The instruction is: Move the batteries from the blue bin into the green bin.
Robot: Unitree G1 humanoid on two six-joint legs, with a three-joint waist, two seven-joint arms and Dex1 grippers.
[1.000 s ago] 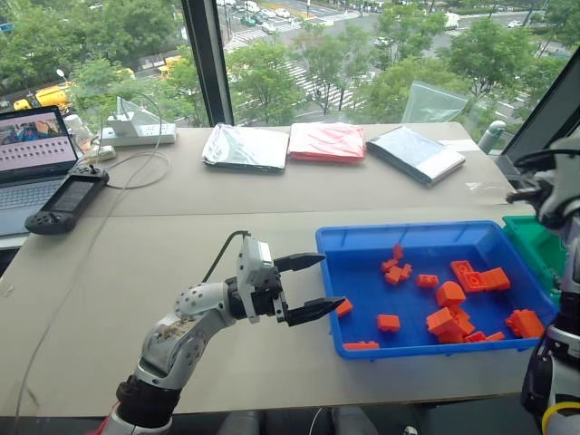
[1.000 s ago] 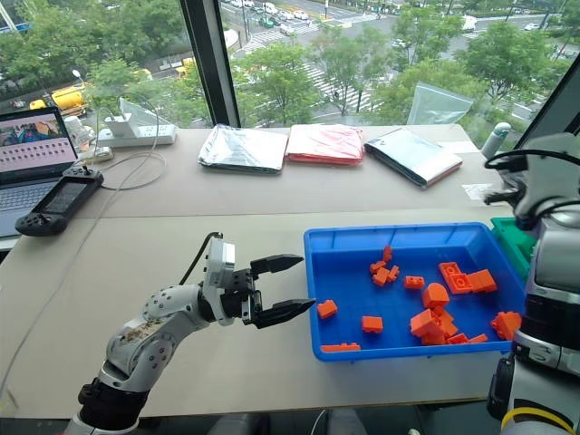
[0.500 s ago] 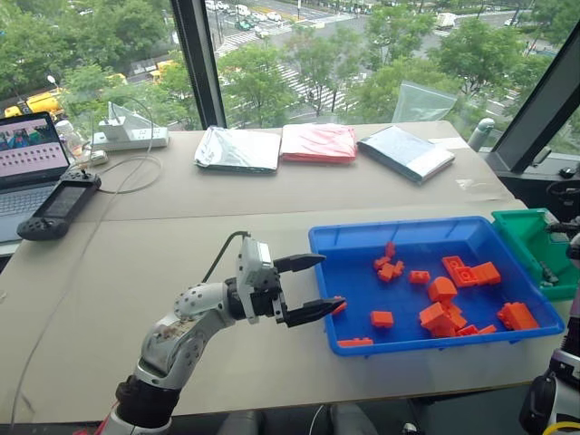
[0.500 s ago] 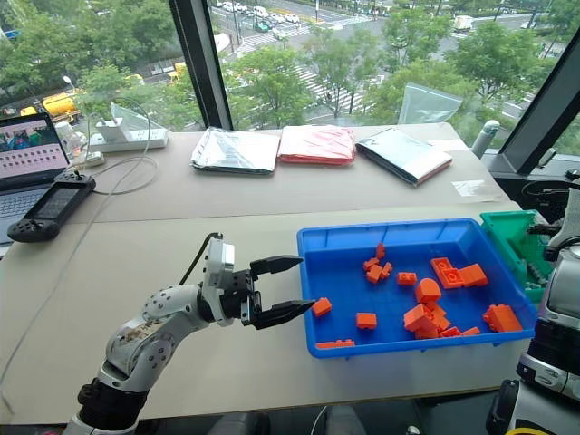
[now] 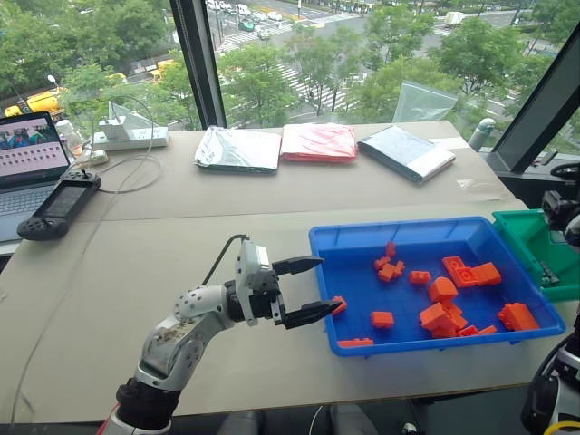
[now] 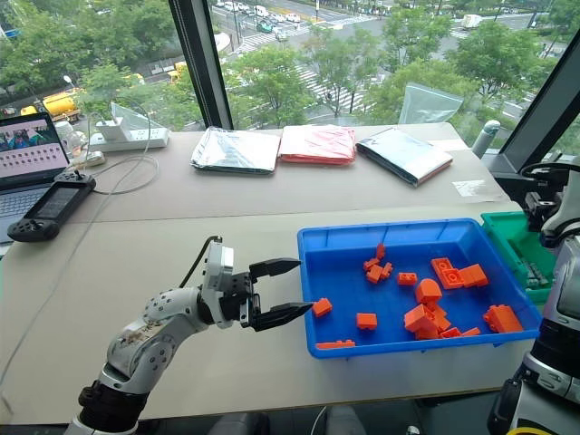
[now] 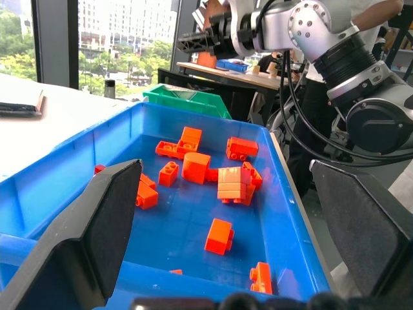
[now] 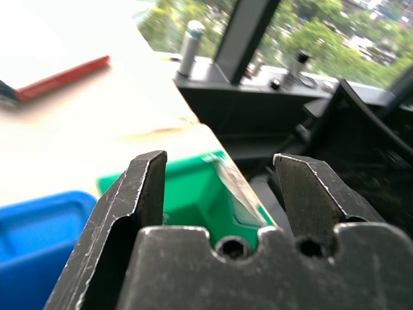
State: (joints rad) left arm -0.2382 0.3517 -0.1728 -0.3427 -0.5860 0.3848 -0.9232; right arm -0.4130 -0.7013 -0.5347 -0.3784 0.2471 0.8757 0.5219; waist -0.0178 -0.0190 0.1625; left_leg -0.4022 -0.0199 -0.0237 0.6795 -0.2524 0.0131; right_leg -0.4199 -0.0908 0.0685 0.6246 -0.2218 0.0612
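Note:
The blue bin (image 5: 406, 230) lies on the table at the right and holds several orange bricks (image 5: 441, 292); I make out no batteries among them. To its right stands the green bin (image 5: 518, 227), with a slim grey battery (image 5: 546, 272) on its floor. My left gripper (image 5: 328, 285) is open and level at the blue bin's left rim, with nothing between its fingers. My right gripper (image 8: 219, 171) hangs open and empty above the green bin (image 8: 193, 190). The left wrist view shows the right gripper (image 7: 187, 44) beyond the bins.
A laptop (image 5: 32, 159), a black handheld controller (image 5: 56, 207) and a power strip (image 5: 131, 138) with cables lie at the far left. Silver (image 5: 237, 149), red (image 5: 317, 142) and dark flat packets (image 5: 405, 152) lie along the window. The table's front edge runs just below the blue bin.
The camera view has shifted. My right hand has swung a little to the right above the green bin. The left arm has stayed where it was.

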